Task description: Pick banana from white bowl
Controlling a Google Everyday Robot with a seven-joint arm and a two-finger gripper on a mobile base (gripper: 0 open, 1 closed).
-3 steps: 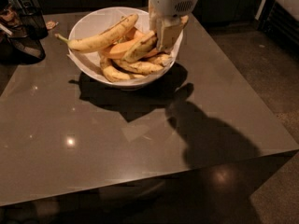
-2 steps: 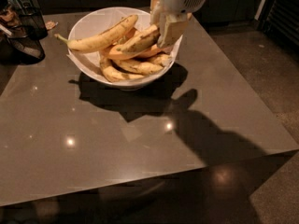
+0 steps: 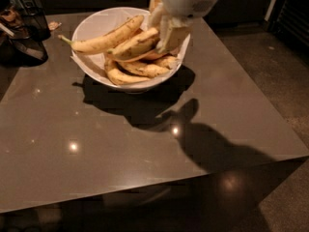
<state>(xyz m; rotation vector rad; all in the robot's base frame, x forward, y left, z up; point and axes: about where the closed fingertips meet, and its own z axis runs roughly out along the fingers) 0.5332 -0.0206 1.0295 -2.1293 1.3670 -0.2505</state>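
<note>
Tool (image 3: 166, 33), top cropped, at banana (image 3: 133, 46) in white bowl (image 3: 99, 25); grip impossible to tell.

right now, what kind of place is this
Probably an office break area: a grey table holds a white bowl of bananas, a wire basket nearby. The gripper is above the bowl.

So the gripper (image 3: 163, 32) is down over the right side of the white bowl (image 3: 94, 27) on the desk (image 3: 145, 158), jaws pinching the right end of one banana (image 3: 131, 47) raised above the other bananas (image 3: 140, 69).
</note>
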